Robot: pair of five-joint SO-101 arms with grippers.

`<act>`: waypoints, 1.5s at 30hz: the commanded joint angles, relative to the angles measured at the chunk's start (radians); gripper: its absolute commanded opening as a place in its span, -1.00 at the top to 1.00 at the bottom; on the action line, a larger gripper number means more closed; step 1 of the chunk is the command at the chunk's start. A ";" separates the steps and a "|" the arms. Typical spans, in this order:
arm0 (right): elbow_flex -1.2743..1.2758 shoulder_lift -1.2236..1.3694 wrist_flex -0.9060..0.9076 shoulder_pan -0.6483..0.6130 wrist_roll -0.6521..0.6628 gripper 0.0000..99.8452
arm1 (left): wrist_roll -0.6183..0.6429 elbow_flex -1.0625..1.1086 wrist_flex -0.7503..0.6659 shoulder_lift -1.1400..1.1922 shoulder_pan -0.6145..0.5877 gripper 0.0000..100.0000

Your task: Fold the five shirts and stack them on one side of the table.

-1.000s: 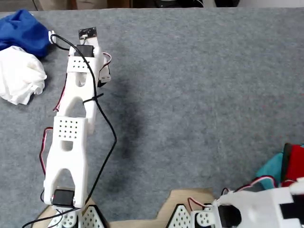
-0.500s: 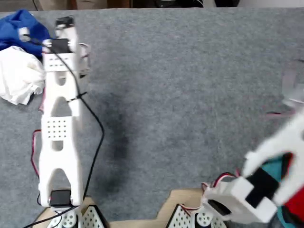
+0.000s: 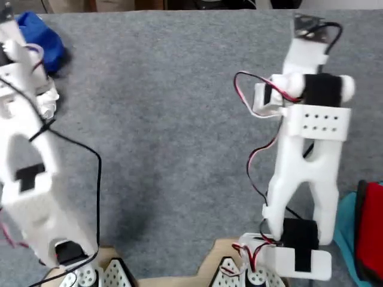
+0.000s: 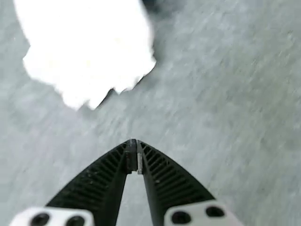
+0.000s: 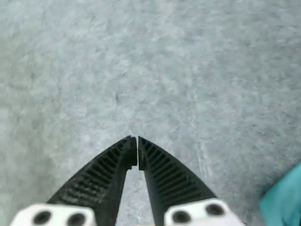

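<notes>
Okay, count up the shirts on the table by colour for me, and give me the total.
Blue shirt: 1
White shirt: 1
Red shirt: 1
Teal shirt: 1
Black shirt: 1
Total: 5 shirts in sight

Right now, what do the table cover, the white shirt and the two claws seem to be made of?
Table cover: grey felt or short carpet, matte, fuzzy fibres. White shirt: soft cloth probably, crumpled with a ragged outline. Left claw and right claw: black hard plastic apparently, ribbed inner faces.
</notes>
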 commanded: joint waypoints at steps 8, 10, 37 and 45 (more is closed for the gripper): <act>0.163 -0.082 -0.008 -0.036 0.112 0.99 | -0.147 0.652 -0.068 -0.654 -0.203 0.96; 0.211 -0.133 -0.014 -0.045 0.112 0.99 | -0.157 0.789 -0.123 -0.768 -0.216 0.96; 0.616 -0.397 -0.121 -0.200 0.025 0.99 | -0.063 0.514 -0.477 -0.302 -0.328 0.67; 0.515 -0.312 -0.114 -0.200 0.026 0.99 | -0.071 0.026 -0.390 0.171 -0.308 0.66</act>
